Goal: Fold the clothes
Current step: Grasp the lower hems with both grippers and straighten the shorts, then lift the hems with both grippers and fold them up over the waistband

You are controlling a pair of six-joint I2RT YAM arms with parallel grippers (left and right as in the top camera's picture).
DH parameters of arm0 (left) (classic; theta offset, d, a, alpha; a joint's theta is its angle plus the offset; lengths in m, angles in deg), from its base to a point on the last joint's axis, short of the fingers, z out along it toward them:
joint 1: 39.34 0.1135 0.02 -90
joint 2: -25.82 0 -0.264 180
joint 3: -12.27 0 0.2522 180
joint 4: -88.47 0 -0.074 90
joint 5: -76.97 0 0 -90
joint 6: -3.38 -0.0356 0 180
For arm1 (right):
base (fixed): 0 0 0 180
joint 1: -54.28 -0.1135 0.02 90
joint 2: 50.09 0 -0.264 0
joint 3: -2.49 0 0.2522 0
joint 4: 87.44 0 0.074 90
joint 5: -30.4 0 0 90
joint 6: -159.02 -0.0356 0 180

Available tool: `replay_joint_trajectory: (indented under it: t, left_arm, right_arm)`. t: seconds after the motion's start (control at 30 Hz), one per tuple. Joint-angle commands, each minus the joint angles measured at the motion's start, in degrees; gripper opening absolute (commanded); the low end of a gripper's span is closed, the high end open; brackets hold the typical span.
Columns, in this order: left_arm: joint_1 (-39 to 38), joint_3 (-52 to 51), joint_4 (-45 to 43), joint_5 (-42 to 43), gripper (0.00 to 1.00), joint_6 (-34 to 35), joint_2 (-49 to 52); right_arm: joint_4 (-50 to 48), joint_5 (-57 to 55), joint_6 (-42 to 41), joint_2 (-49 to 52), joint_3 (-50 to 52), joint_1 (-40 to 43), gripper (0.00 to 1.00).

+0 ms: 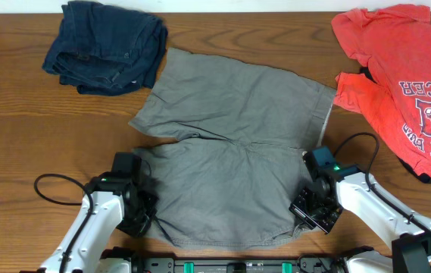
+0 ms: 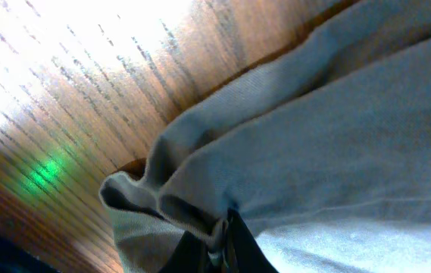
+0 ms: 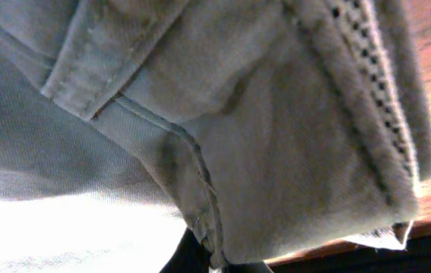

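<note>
Shorts (image 1: 230,152) lie spread flat mid-surface (image 1: 18,136), both legs side by side, no fold made yet as far as I can see. Left claw (image 1: 141,218) sits at the near left corner, clamped on bunched hem fabric in its wrist view. Right claw (image 1: 311,212) is at the near right corner by the waistband and looks pinched on a seam, fingers mostly hidden by cloth. Judged stage: first fold just starting, near half to go over far half. Navy garment (image 1: 105,45) and red T-shirt (image 1: 397,68) lie at the far edge, untouched.
</note>
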Motion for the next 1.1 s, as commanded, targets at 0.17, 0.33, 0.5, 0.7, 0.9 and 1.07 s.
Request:
replay_joint_trajectory:
  t: [0.17, 0.33, 0.5, 0.7, 0.9, 1.07]
  left_arm:
    - [-0.1, 11.0, -0.1, -0.1, 0.06, -11.9, -2.3]
    - [-0.1, 19.9, -1.5, -0.1, 0.06, -17.9, -6.4]
    - [-0.1, 26.6, -4.3, -0.3, 0.06, -23.3, -11.0]
    - [-0.1, 33.7, -4.3, -0.3, 0.06, -29.2, -15.7]
    - [-0.1, 38.8, -1.2, -1.9, 0.06, -32.5, -20.6]
    - [-0.1, 40.9, 1.4, -4.8, 0.06, -32.5, -24.3]
  right_arm:
    - [4.1, -4.7, 10.6, -4.4, -7.4, 6.7, 0.01]
    - [10.0, -11.8, 17.2, -10.6, -16.7, 11.9, 0.01]
    - [14.8, -14.8, 23.5, -14.1, -27.8, 15.8, 0.01]
    - [22.0, -16.3, 28.0, -14.2, -39.0, 17.1, 0.01]
    - [28.1, -18.8, 28.3, -15.8, -48.2, 17.1, 0.01]
    - [32.7, -19.9, 28.7, -19.0, -52.9, 17.1, 0.01]
